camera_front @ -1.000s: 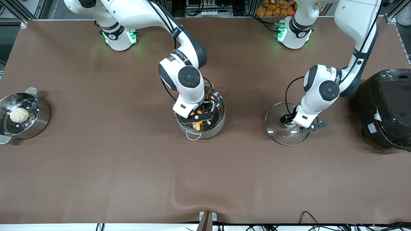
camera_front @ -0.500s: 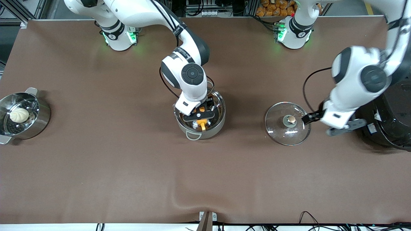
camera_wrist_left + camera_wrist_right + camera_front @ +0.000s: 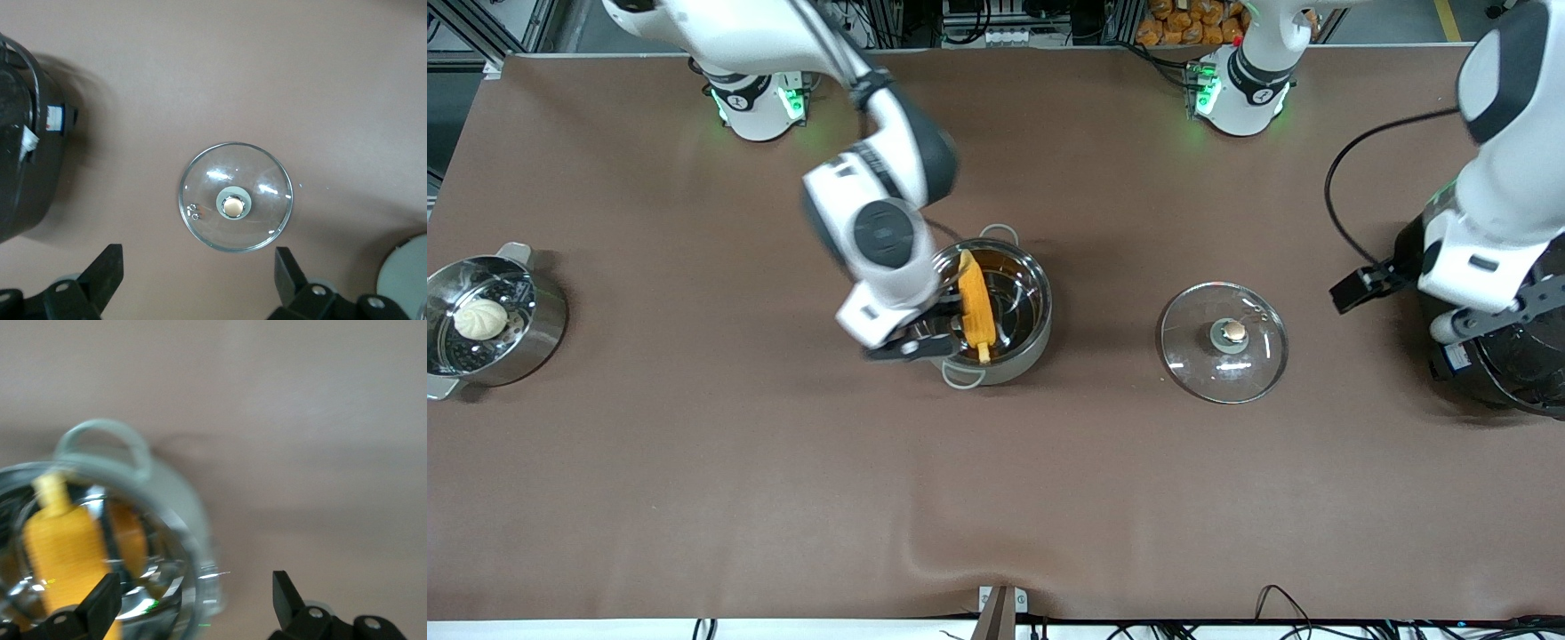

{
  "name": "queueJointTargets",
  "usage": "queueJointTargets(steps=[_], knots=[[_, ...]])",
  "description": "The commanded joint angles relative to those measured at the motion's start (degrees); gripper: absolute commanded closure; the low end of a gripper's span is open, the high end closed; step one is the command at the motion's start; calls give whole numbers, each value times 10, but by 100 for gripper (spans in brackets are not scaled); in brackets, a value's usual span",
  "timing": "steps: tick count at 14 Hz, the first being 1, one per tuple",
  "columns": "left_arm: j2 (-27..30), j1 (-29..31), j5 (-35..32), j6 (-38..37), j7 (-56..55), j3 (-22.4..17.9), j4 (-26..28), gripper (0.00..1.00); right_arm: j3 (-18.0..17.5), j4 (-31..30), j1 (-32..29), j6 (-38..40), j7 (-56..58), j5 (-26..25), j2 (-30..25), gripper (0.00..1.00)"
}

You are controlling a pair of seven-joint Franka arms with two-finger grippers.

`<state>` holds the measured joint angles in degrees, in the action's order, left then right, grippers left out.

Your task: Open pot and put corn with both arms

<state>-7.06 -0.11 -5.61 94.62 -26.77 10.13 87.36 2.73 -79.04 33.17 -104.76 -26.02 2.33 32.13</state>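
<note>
The pot [image 3: 996,307] stood uncovered mid-table with the corn [image 3: 975,305] inside it, leaning against the wall, stub stem toward the front camera. The glass lid [image 3: 1224,341] lay flat on the cloth toward the left arm's end of the table, well apart from the pot, knob up.

The right gripper [image 3: 911,342] hung over the pot's rim at the edge toward the right arm's end, fingers spread and empty; its wrist view showed the 2 fingers [image 3: 100,603] parted with nothing between them. The left gripper [image 3: 1480,324] was high over the table between the lid and the rice cooker [image 3: 1494,356], jaws spread wide and empty, as its wrist view confirmed.

Judgement: both parts of the task appeared done, and the step in hand was withdrawal. It should be done by rising straight up before moving sideways, so that no finger catches the rim or the loop handle [image 3: 963,374].

Materials: the pot was polished steel, round, mirror-bright and likely slippery. The corn was yellow-orange, tapered, with a pebbled surface. The lid was clear domed glass with a tan knob [image 3: 233,206]. The table cover [image 3: 694,462] was matte brown, slightly rippled.
</note>
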Motion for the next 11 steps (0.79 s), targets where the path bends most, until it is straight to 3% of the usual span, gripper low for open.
queueJointTargets(steps=[1,4,6,11], knots=[[23,4,10,-49,55,1,-4,0,-11,-11,-79,41,80,1,-35,0],[46,12,21,-66,94,-2,-3,0,-10,-16,-160,84,161,1,-56,0],[51,24,37,-74,96,-2,-3,0,-10,-52,-209,90,205,1,-86,0],[69,38,68,-79,116,12,1,0,-8,-140,-257,90,281,0,-162,0]])
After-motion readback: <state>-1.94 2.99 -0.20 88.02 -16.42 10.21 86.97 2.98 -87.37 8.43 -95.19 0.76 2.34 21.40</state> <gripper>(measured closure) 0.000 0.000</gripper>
